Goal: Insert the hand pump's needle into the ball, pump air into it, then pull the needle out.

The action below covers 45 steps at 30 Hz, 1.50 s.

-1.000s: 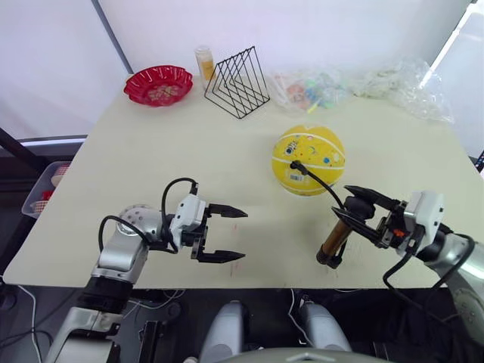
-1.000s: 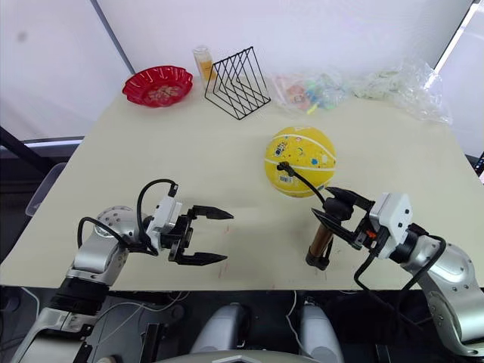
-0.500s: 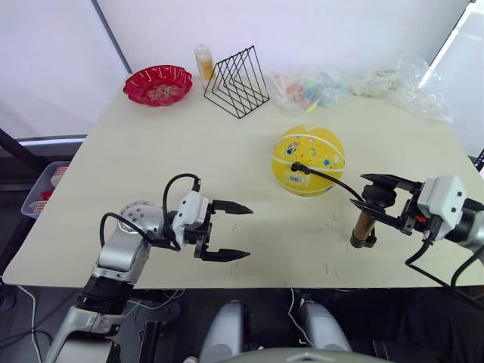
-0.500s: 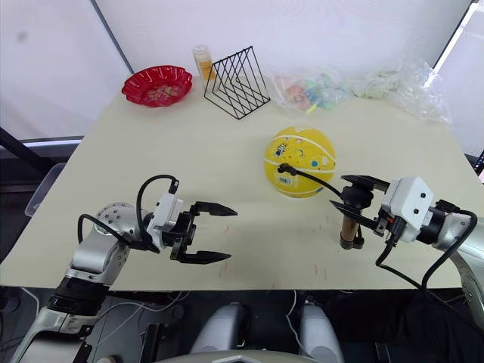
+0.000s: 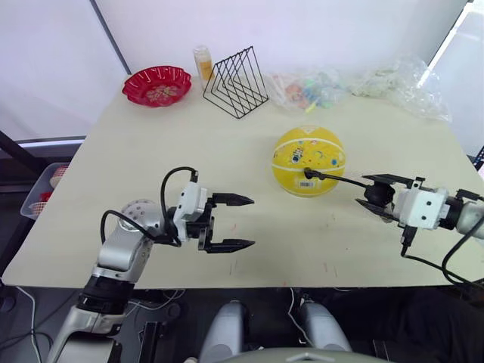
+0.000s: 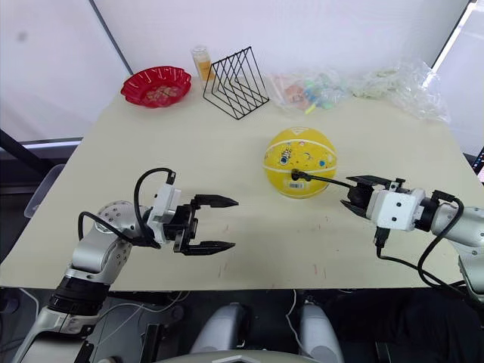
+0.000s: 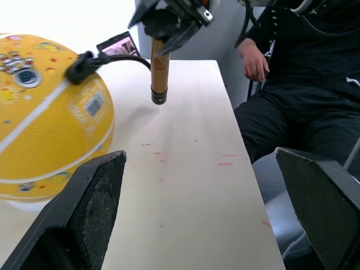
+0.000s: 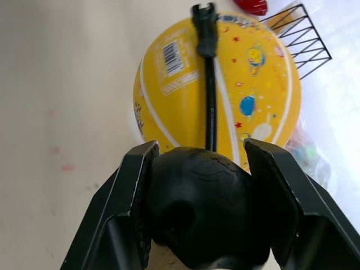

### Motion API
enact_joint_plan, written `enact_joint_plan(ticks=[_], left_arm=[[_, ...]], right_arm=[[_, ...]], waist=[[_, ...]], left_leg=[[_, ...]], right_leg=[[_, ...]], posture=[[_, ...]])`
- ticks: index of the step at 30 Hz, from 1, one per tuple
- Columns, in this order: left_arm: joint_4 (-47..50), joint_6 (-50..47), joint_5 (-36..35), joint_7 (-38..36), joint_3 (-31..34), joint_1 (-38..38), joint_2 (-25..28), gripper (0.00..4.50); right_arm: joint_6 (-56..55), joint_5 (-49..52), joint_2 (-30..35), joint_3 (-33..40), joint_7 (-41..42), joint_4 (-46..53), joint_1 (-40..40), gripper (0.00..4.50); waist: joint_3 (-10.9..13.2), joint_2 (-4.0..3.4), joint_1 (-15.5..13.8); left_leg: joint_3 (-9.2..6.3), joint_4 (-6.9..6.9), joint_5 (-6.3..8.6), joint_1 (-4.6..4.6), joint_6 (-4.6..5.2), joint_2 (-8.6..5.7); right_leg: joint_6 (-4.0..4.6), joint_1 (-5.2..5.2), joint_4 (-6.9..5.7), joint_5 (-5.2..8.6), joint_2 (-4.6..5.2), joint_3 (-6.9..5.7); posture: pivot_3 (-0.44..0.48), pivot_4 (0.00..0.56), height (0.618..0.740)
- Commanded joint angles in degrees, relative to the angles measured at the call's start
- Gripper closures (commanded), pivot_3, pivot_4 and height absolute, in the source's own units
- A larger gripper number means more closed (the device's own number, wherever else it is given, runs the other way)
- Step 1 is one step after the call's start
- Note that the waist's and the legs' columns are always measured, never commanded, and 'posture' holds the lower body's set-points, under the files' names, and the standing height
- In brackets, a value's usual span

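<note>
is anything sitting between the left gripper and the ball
Nothing visible does. The left gripper hangs open over bare table, and the stretch across to the ball holds no object. The right gripper holds the hand pump to the right of the ball.

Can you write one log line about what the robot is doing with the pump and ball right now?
right pincer: shut on hand pump, lifted off table | needle fitting: at ball | left pincer: open, empty

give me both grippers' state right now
Left gripper: open, holding nothing.
Right gripper: shut on the hand pump, gripping its black end cap.
</note>
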<state>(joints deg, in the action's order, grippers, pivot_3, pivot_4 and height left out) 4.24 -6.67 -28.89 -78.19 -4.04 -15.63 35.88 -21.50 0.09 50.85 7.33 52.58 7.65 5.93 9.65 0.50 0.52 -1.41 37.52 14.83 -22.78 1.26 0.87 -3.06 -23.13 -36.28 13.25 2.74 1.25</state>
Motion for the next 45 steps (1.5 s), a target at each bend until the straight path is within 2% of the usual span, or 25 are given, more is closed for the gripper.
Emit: enact_joint_plan(ticks=[1, 7, 12, 19, 26, 28, 29, 31, 32, 40, 45], left_arm=[[3.1, -0.1, -1.4, 0.5, 1.5, 0.1, 0.3, 0.0], [3.7, -0.5, -1.6, 1.3, 1.7, 0.0, 0.3, 0.0], [4.3, -1.0, -2.1, 2.0, 2.0, 0.1, 0.2, 0.0], [3.8, -1.1, -1.8, 1.9, 2.0, -0.4, 0.0, 0.0], [3.2, -1.0, -1.6, 2.1, 1.9, -1.1, -0.5, 0.0], [3.0, -0.9, -1.5, 2.1, 1.8, -1.3, -0.7, 0.0], [3.0, -0.9, -1.5, 2.1, 1.8, -1.3, -0.7, 0.0], [2.7, -0.7, -1.4, 2.2, 1.9, -1.3, -0.8, 0.0], [2.6, -0.5, -1.3, 2.2, 1.9, -1.3, -0.9, 0.0], [1.5, -0.2, -0.9, 2.6, 2.0, -2.1, -1.8, 0.0], [-0.8, -1.0, -0.5, 6.0, 1.9, -5.9, -4.7, 0.0]], right_arm=[[-6.7, -3.5, 1.2, -0.2, -2.3, -3.2, 2.0, 2.56], [-14.1, -7.1, 1.7, -2.5, -4.3, -8.9, 4.9, 2.56], [-21.1, -14.7, 2.7, -4.1, -9.2, -13.8, 6.3, 2.56], [-26.1, -22.5, 2.7, -5.1, -17.9, -18.3, 7.4, 2.56], [-26.1, -26.6, 2.4, -7.0, -22.7, -20.5, 6.9, 2.56], [-24.4, -25.8, 2.2, -7.1, -22.9, -21.3, 5.6, 1.55], [-24.0, -25.5, 2.2, -7.2, -23.0, -21.5, 5.3, 1.27], [-23.4, -23.9, 2.1, -6.8, -23.2, -20.4, 3.9, 0.34], [-23.1, -22.5, 1.8, -6.2, -23.3, -19.2, 2.6, 0.03], [-21.6, -13.4, 1.3, -2.9, -23.9, -11.8, -4.5, 0.03], [-14.8, 4.5, -1.2, 0.6, -21.1, -0.5, -15.9, 0.03]], waist=[[0.0, 0.0, 0.0], [0.0, 0.0, 0.1], [0.0, 0.0, 0.1], [0.0, 0.0, 0.1], [0.0, 0.0, 0.2], [0.0, 0.0, 0.1], [0.0, 0.0, 0.1], [0.0, 0.0, 0.1], [0.0, 0.0, 0.2], [0.0, 0.01, 0.2], [0.0, 0.05, -0.4]], left_leg=[[0.0, 0.02, -0.01, 0.02, -0.02, -0.01], [0.0, 0.12, -0.07, 0.1, -0.11, -0.03], [0.0, 0.35, -0.09, 0.11, -0.13, -0.04], [0.1, 0.75, -0.08, 0.03, -0.13, -0.04], [0.15, 0.8, -0.08, 0.04, -0.13, -0.05], [0.15, 0.8, -0.08, 0.04, -0.13, -0.05], [0.14, 0.8, -0.08, 0.04, -0.13, -0.05], [0.15, 0.8, -0.08, 0.03, -0.13, -0.07], [0.15, 0.8, -0.08, 0.03, -0.13, -0.07], [0.17, 0.84, -0.09, 0.09, -0.12, -0.07], [0.06, 0.86, -0.09, 0.03, -0.12, -0.11]], right_leg=[[0.0, 0.0, -0.05, 0.0, 0.0, 0.02], [0.02, -0.03, -0.34, 0.01, 0.0, 0.08], [0.03, -0.03, -0.53, 0.02, -0.01, 0.1], [0.05, -0.02, -0.66, 0.02, 0.0, 0.21], [0.06, -0.02, -0.71, 0.01, 0.0, 0.29], [0.05, -0.02, -0.71, 0.01, 0.0, 0.29], [0.05, -0.02, -0.71, 0.01, 0.0, 0.29], [0.05, -0.02, -0.71, 0.01, 0.01, 0.31], [0.05, -0.02, -0.71, 0.01, 0.01, 0.32], [0.04, -0.02, -0.83, 0.01, 0.0, 0.36], [-0.01, 0.01, -0.83, -0.02, 0.0, 0.29]], posture=[[0.0, 0.15, 0.74], [0.0, 0.15, 0.74], [0.0, 0.15, 0.74], [0.0, 0.15, 0.74], [0.0, 0.15, 0.74], [0.0, 0.15, 0.74], [0.0, 0.15, 0.74], [0.0, 0.15, 0.74], [0.0, 0.15, 0.74], [0.0, 0.15, 0.74], [0.0, 0.15, 0.74]])
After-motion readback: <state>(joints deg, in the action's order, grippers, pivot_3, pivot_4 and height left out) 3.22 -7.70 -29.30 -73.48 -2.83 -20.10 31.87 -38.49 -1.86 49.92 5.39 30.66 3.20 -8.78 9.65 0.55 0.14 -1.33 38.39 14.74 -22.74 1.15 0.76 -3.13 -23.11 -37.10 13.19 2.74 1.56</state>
